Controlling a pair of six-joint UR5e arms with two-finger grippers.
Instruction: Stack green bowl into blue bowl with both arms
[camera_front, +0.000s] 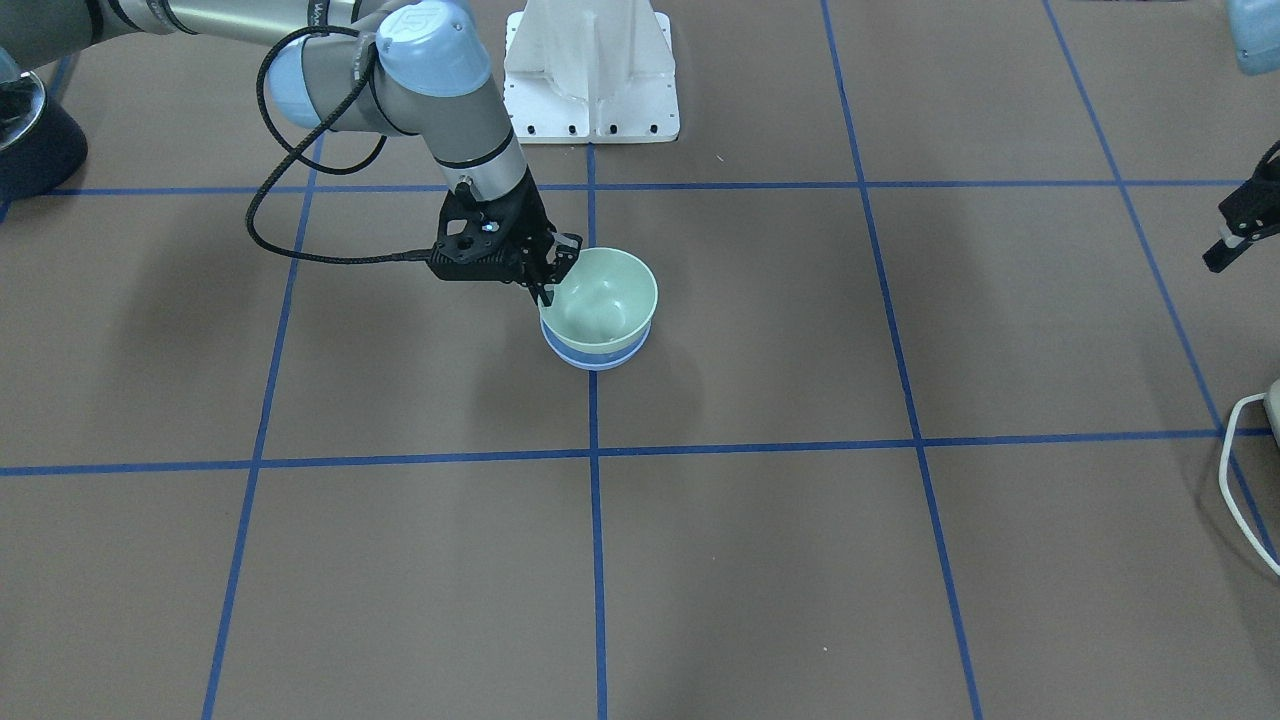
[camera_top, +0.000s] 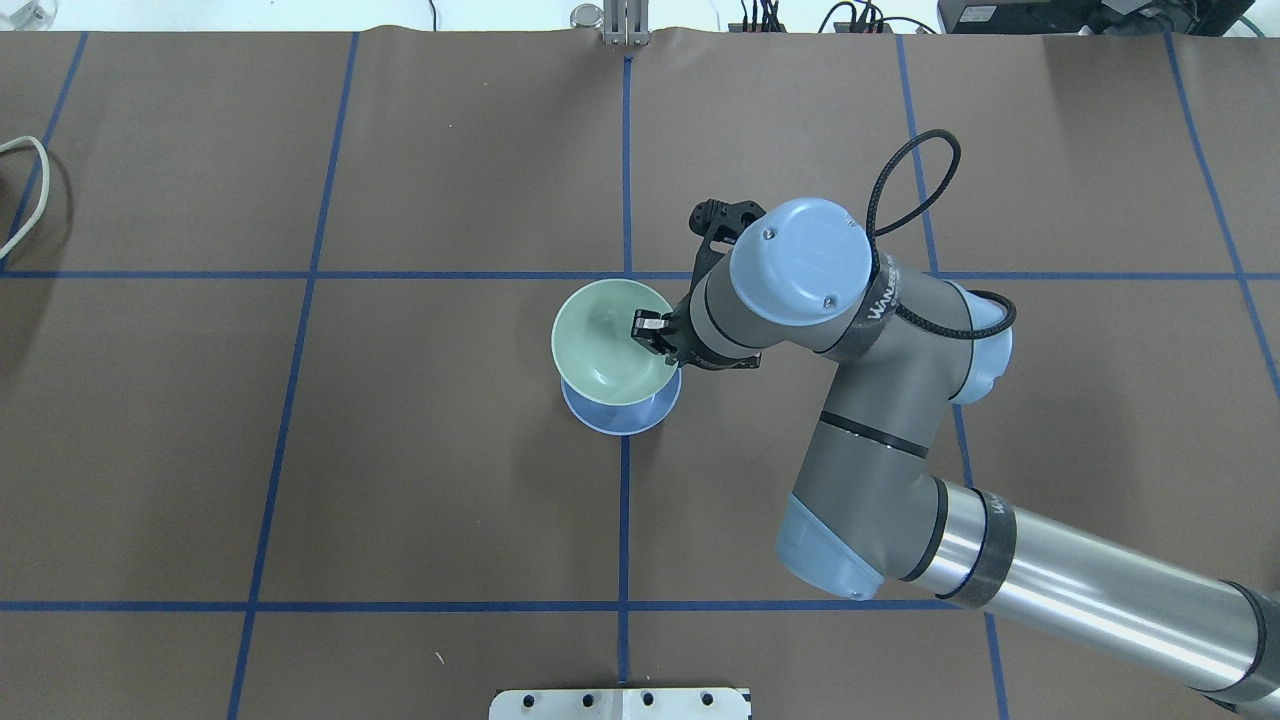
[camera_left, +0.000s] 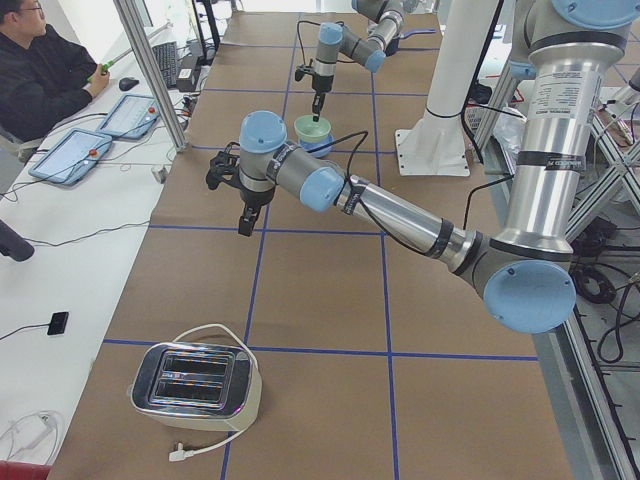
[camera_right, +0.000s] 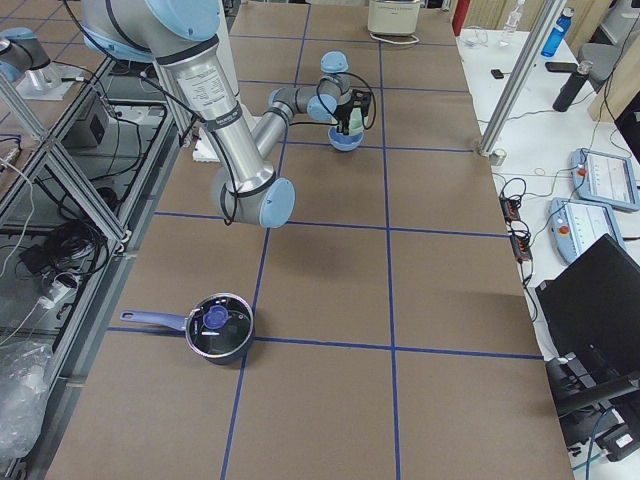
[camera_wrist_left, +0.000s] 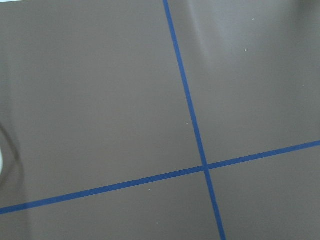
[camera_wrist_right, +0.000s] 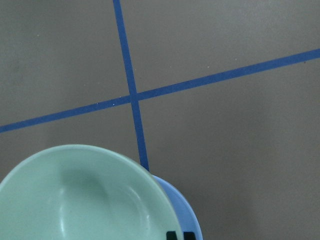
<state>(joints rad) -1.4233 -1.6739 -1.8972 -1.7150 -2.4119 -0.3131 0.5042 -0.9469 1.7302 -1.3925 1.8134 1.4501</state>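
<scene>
The green bowl is held just above the blue bowl near the table's middle, slightly tilted, and only the blue bowl's lower rim shows. My right gripper is shut on the green bowl's rim, one finger inside and one outside. The overhead view shows the same: the green bowl over the blue bowl, with the right gripper at the rim. The right wrist view shows the green bowl above the blue bowl. My left gripper hangs far off at the table's side, and I cannot tell whether it is open or shut.
A white pedestal stands at the robot's side of the table. A toaster with a white cable sits at the left end. A blue-handled pot sits at the right end. Blue tape lines grid the brown table.
</scene>
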